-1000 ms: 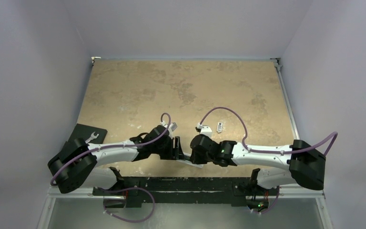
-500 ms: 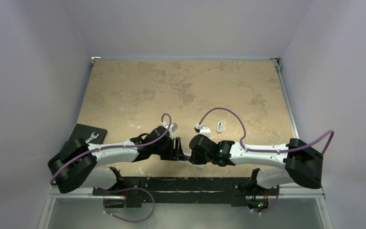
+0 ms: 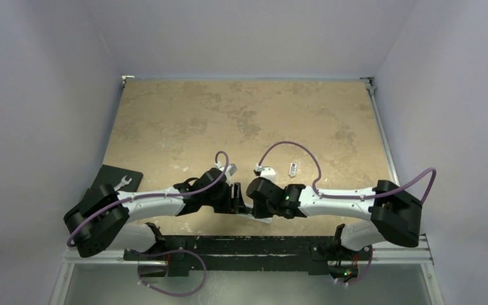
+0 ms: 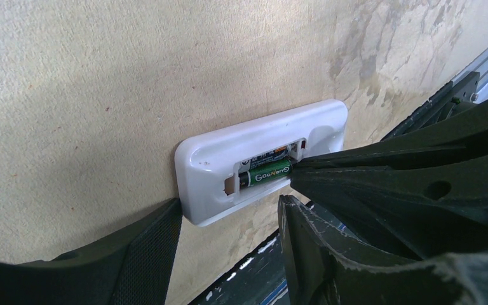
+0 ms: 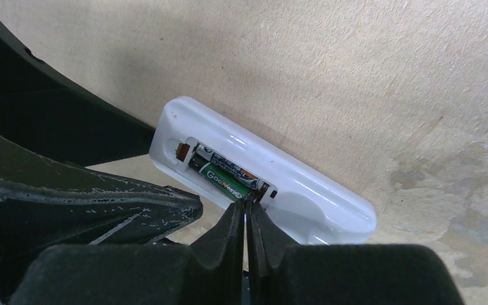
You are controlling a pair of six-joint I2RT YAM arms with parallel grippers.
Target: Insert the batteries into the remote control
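Now | right hand (image 5: 246, 208) shifted left, pinched empty at batteries (image 5: 225, 178) in remote control (image 5: 318, 203) | left hand (image 4: 229, 213) half open

The nearer battery (image 4: 265, 173) in the remote control (image 4: 203, 159) bay carries a green label with white lettering that reads roughly "GooNenG". The second battery (image 5: 225, 164) behind it bears small print too fine to read.
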